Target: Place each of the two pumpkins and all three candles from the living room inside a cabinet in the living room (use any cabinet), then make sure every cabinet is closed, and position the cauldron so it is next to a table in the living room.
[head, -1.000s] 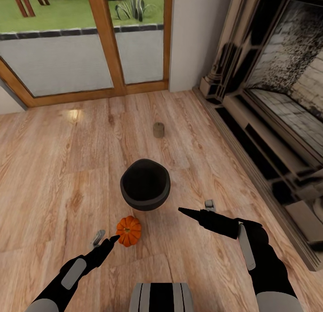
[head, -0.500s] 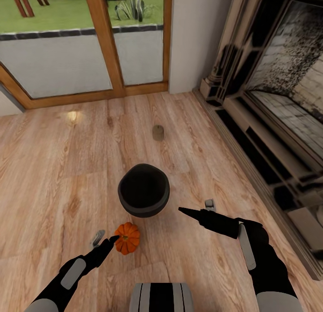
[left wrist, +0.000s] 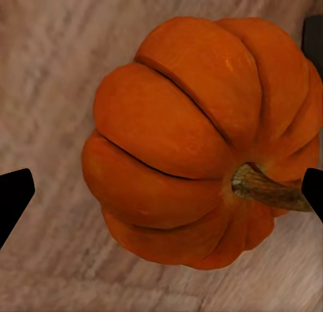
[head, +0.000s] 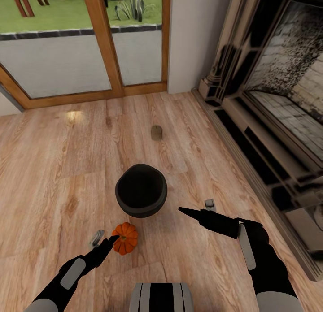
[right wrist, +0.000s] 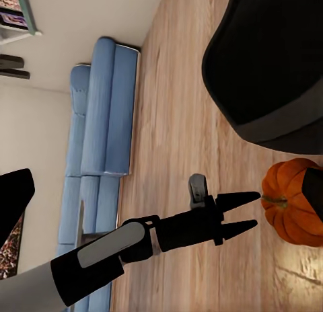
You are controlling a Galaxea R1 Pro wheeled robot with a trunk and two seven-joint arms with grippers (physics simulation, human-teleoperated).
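One orange pumpkin (head: 125, 238) sits on the wood floor, and its ribbed body (left wrist: 175, 144) shows close up in the left wrist view. My left gripper (head: 106, 238) is open, its tips just short of the pumpkin's left side and apart from it. The black cauldron (head: 141, 190) stands upright just beyond the pumpkin. A single tan candle (head: 156, 132) stands farther off on the floor. My right gripper (head: 195, 207) is open and holds nothing, hovering right of the cauldron. The cabinet and the table are out of view.
A dark stone fireplace (head: 278, 101) with a low hearth runs along the right. Wood-framed glass doors (head: 85, 56) close off the far side. A blue sofa (right wrist: 101, 124) stands against a wall in the right wrist view. Open floor lies to the left.
The whole picture has shifted a little, so the camera moved. The pumpkin now lies nearer my left gripper's tips. Both arms hold the same pose.
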